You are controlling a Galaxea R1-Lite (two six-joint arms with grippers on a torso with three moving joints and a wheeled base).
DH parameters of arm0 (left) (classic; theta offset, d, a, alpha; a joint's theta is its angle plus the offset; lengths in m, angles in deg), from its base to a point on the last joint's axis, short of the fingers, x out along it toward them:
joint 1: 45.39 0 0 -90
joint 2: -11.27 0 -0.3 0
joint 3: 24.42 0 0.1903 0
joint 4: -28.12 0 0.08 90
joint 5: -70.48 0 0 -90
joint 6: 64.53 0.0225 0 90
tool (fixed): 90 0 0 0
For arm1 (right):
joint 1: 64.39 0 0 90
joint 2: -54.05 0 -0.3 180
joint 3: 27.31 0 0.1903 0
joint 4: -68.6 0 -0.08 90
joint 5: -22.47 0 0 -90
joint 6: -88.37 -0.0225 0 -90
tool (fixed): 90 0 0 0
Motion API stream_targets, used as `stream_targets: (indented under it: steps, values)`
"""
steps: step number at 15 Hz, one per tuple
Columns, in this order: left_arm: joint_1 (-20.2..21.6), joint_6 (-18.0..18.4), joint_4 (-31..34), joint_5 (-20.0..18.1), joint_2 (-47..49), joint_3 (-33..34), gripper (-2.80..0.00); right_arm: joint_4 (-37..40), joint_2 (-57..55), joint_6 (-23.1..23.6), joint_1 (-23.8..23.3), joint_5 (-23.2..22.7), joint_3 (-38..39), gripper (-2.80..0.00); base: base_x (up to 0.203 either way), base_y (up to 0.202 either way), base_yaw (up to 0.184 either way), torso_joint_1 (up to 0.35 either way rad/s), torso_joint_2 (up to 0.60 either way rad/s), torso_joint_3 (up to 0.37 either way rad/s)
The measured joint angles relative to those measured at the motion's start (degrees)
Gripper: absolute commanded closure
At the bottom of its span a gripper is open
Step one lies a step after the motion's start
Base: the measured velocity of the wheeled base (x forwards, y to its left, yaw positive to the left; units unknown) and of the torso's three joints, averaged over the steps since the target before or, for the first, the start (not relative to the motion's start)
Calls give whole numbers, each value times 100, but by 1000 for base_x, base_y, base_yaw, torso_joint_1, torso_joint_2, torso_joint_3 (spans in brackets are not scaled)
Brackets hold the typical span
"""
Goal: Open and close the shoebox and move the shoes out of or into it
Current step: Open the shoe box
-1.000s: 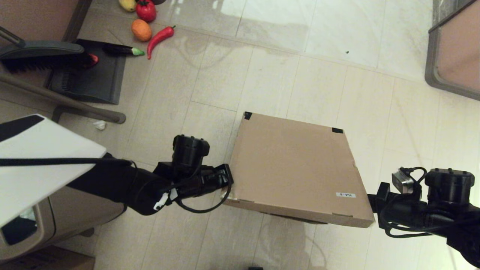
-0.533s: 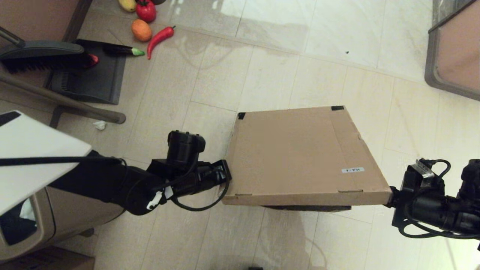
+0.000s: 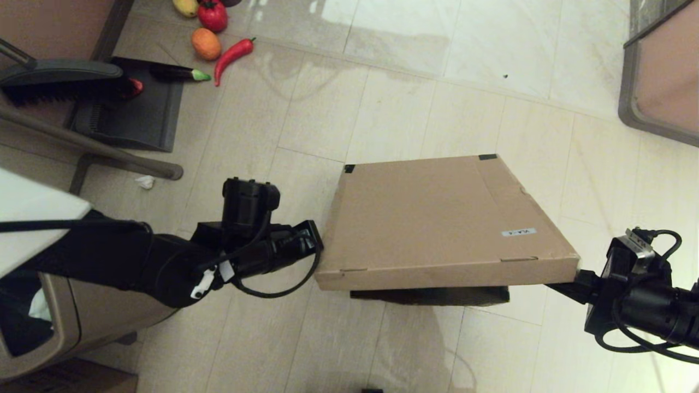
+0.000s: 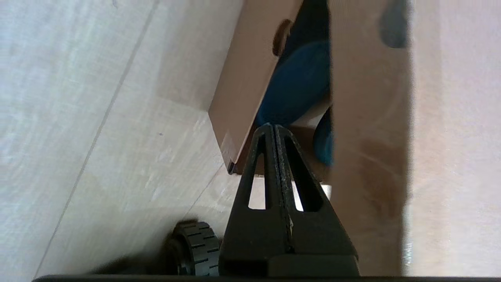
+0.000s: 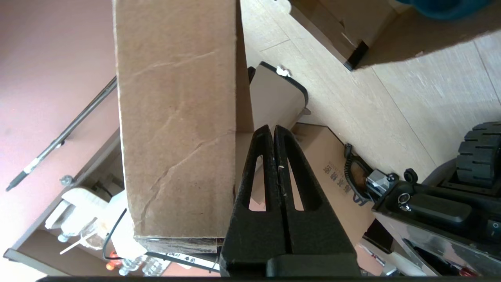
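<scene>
The brown cardboard shoebox [image 3: 437, 218] stands on the floor with its flap lid tilted up at the near edge. A dark strip of the box's base [image 3: 431, 295] shows under that edge. My left gripper [image 3: 318, 245] is shut and empty, its tip by the lid's near left corner. In the left wrist view its shut fingertips [image 4: 273, 127] point into the gap, where the navy slippers [image 4: 297, 86] lie inside. My right gripper [image 3: 562, 286] is shut and empty under the lid's near right corner. In the right wrist view it [image 5: 273, 127] rests beside the lid's front flap [image 5: 176, 117].
A brown trash bin [image 3: 82, 327] stands at the near left. A dustpan with a broom [image 3: 125, 109] and toy vegetables [image 3: 218, 33] lie at the far left. A cabinet [image 3: 661, 82] stands at the far right. Bare floor tiles stretch beyond the box.
The lid's near edge has risen and swung level, uncovering the dark gap under it. My left gripper moved left and up along the corner; my right gripper moved right and up under the other corner.
</scene>
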Motion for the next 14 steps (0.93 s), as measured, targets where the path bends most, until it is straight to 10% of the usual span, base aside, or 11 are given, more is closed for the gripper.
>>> stream_targets:
  steps: [14]
  values:
    - [204,26,532,36,-886,427,0,1,-637,-469,-49,461,-1647,0,0,0,0,0,0,0]
